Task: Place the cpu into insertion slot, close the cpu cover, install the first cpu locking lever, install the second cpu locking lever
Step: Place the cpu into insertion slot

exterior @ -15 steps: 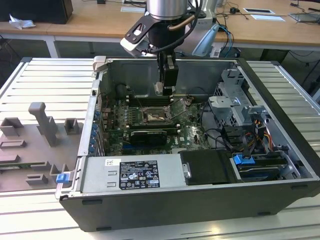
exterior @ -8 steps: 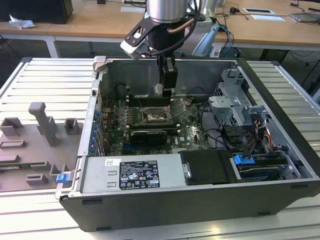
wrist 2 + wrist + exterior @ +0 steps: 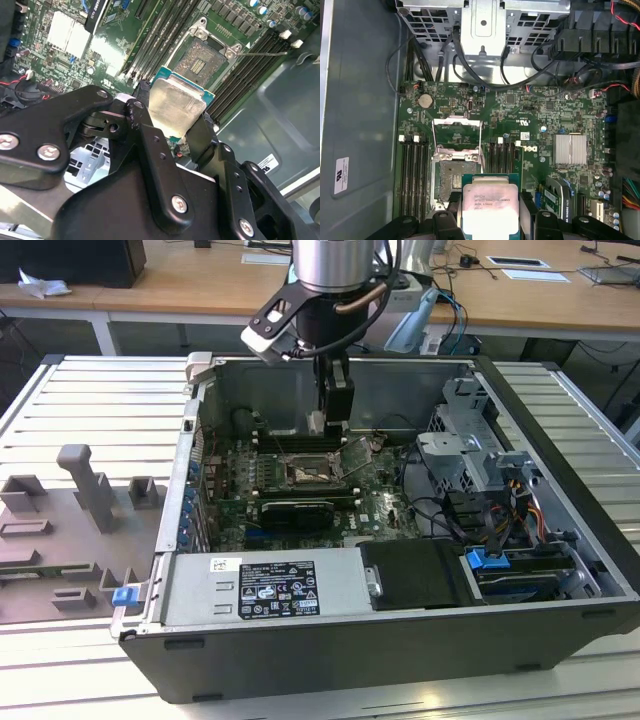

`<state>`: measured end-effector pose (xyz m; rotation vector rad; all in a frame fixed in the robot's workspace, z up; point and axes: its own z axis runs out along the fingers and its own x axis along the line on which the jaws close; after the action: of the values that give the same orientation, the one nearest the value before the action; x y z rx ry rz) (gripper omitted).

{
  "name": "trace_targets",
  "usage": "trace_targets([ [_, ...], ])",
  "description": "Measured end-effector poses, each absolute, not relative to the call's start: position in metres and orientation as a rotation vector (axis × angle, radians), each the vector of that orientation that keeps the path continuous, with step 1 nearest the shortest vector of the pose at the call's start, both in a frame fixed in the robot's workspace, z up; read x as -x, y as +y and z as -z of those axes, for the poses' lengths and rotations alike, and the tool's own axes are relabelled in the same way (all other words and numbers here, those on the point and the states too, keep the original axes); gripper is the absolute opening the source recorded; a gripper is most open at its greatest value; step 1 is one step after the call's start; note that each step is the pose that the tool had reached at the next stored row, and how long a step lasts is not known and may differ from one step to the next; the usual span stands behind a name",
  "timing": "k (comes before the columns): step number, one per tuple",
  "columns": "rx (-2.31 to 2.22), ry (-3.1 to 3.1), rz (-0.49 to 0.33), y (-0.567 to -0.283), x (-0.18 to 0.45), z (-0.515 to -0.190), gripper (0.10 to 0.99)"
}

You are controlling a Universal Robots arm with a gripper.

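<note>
My gripper [image 3: 328, 426] hangs inside the open computer case [image 3: 560, 540], shut on the cpu [image 3: 175, 106], a pale metal-topped square on a green board. In both wrist views the black fingers [image 3: 141, 97] clamp two opposite edges of the cpu [image 3: 490, 207]. The insertion slot [image 3: 451, 181] lies bare and dark on the motherboard, just below and beside the held chip, also seen as the insertion slot [image 3: 202, 60]. The cpu cover [image 3: 456, 131] stands swung open on its hinge, away from the slot. A thin locking lever [image 3: 260, 52] sticks out, raised, by the slot.
Long memory slots [image 3: 412, 177] flank the socket on both sides. A black expansion card [image 3: 297, 510] and a silver heatsink [image 3: 570, 149] sit nearby. A drive cage [image 3: 470, 455] with cables fills the exterior view's right. A grey fixture [image 3: 90, 490] rests outside the case.
</note>
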<state>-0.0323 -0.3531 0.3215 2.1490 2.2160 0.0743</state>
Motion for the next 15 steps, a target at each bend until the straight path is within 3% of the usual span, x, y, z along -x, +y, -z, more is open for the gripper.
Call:
trace_targets([
  [15, -2.175, 2.19, -0.073, -0.353, 0.037, -0.308, 0.541],
])
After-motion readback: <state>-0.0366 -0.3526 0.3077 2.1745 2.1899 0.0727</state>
